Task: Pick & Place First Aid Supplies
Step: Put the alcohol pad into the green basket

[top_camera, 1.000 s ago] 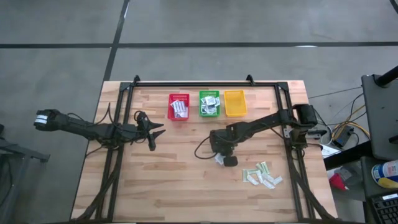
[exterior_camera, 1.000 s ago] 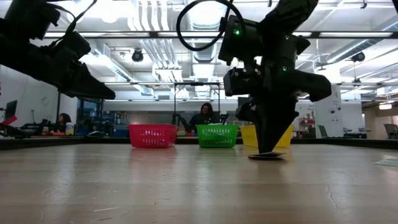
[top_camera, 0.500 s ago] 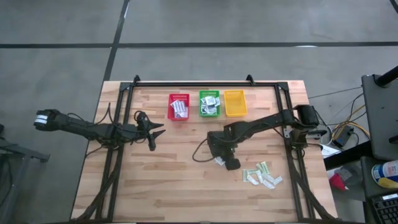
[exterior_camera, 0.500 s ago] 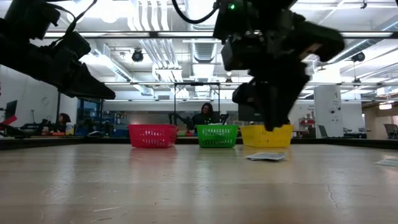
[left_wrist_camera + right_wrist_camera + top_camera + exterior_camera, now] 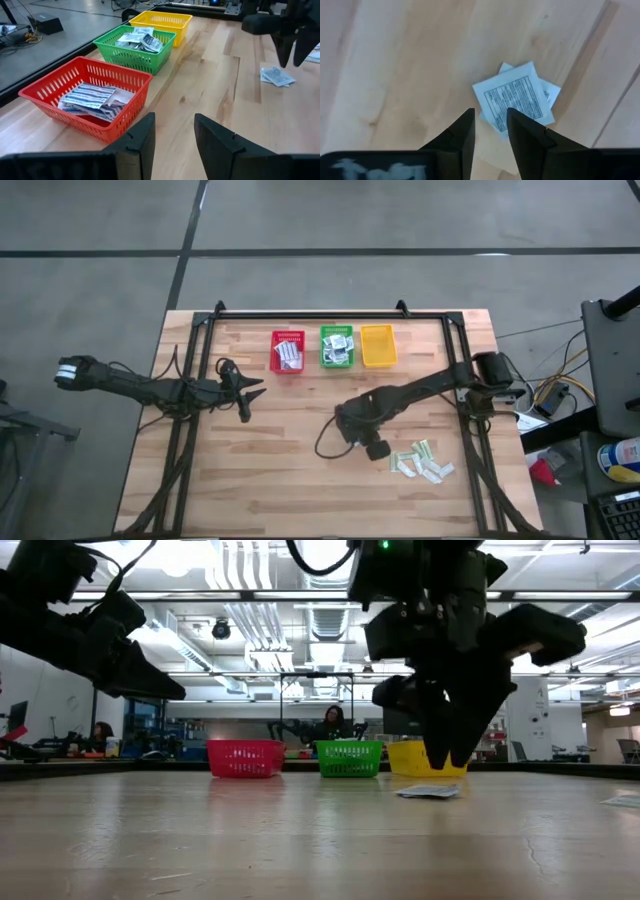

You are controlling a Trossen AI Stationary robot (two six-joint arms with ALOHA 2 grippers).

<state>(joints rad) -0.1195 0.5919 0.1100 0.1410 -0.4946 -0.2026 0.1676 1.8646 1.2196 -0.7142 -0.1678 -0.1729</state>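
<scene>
Square white packet, black print on its upper face, lies flat on the table atop a second packet, corners offset. Right gripper hangs just above, fingers narrowly parted, empty, tips at the packet's near edge. Bare wood all round it; baskets well apart. Left gripper waits near the red basket, fingers parted, empty.

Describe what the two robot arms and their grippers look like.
Both arms are dark, nearly black, jointed tubes. The left arm has a white-banded section at its outer end and thin cables along it. The right arm trails a looping black cable. The left gripper and right gripper each have two flat, dark, wedge-shaped fingers.
</scene>
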